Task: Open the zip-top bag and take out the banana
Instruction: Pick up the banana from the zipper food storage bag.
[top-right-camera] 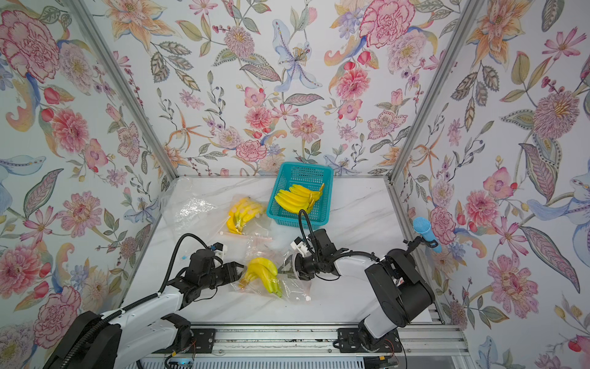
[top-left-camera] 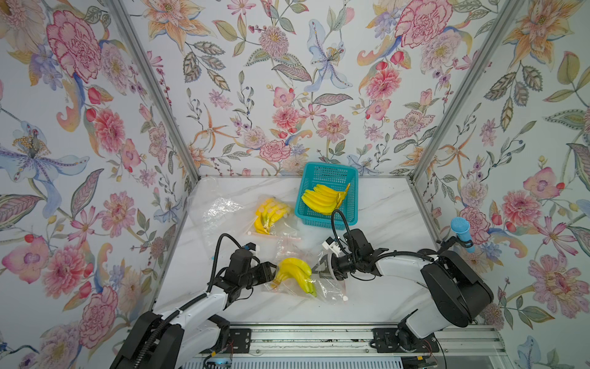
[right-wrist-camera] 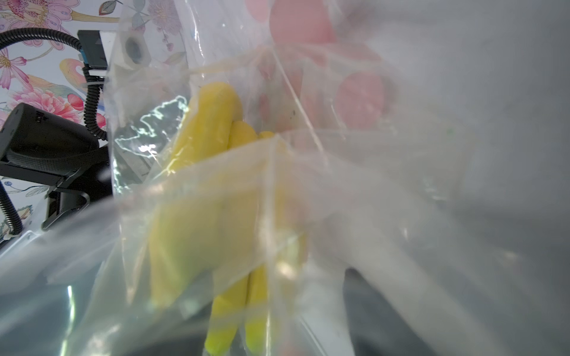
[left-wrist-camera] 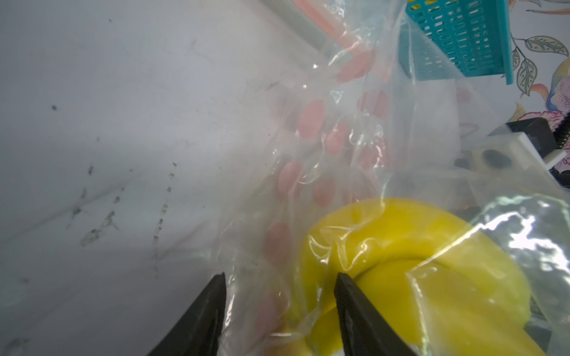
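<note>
**Both top views:** the banana (top-left-camera: 295, 274) lies inside the zip-top bag (top-left-camera: 330, 289), between the left gripper (top-left-camera: 273, 271) and the right gripper (top-left-camera: 319, 266).

**Left wrist:** the jaws are spread, straddling film and stem end. Closing here risks pinching film with the fruit, so the bag would drag along.

**Right wrist:** film veils the fingers, so their state cannot be told. An unheld bag mouth may slip free.

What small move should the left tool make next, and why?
Probably close the left tool gently. Its jaws stand apart, with the film of the bag and the stem end of the banana bunch between them. The bunch lies inside the bag, so a pinch there would likely steady it before anything is pulled out.
</note>
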`<state>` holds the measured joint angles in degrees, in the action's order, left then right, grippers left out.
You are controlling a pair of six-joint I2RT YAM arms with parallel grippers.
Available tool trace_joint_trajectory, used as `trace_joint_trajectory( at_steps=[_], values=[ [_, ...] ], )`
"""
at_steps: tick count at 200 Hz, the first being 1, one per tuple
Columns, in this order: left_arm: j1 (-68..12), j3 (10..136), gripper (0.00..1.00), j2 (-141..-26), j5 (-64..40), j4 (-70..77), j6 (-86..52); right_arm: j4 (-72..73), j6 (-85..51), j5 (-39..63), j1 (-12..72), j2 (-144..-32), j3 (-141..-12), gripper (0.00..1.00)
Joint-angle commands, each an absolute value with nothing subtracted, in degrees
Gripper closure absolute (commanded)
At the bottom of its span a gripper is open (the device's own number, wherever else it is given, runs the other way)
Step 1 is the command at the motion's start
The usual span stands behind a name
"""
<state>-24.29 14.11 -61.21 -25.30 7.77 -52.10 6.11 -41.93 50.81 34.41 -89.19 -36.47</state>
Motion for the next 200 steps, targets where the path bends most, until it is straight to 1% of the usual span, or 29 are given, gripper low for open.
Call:
trace_joint_trajectory(
  at_steps=[1,27,44,48,69,81,110,148,180,200],
  values=[
    [-24.87,15.29,0.42,-60.56,-26.32,8.31,-53.0,8.13,-42.76,51.88,35.8,-86.92,-37.47,0.31],
    [-24.87,15.21,0.49,-60.61,-26.62,8.8,-53.34,8.21,-44.25,51.27,36.8,-84.38,-36.57,0.31],
    [-24.87,15.17,0.5,-60.34,-26.8,8.91,-53.66,6.58,-45.03,50.28,36.77,-82.54,-36.43,0.31],
    [-24.88,15.12,0.5,-60.11,-26.73,8.82,-53.7,6.39,-45.29,50.23,38.35,-82.16,-36.39,0.31],
    [-24.87,15.11,0.5,-58.91,-26.46,8.28,-54.13,4.67,-45.88,49.68,39.37,-79.72,-36.21,0.3],
    [-25.05,15.31,0.5,-57.99,-26.37,7.81,-54.57,3.18,-45.75,48.95,40.3,-78.93,-36.61,0.28],
    [-25.84,15.64,0.51,-56.44,-25.42,7.25,-55.57,-1.23,-44.07,46.77,43.56,-81.05,-38.63,0.28],
    [-29.71,14.85,0.53,-57.64,-23.69,10.69,-58.74,-0.66,-43.61,44.12,46.06,-85.83,-40.47,0.28],
    [-31.55,15.42,0.53,-59.3,-23.18,11.48,-59.22,0.24,-43.78,40.52,45.97,-86.01,-40.72,0.31],
    [-31.55,16.66,0.53,-59.56,-22.81,9.84,-57.84,1.34,-44.27,39.34,45.29,-84.89,-39.81,0.37]
  ],
)
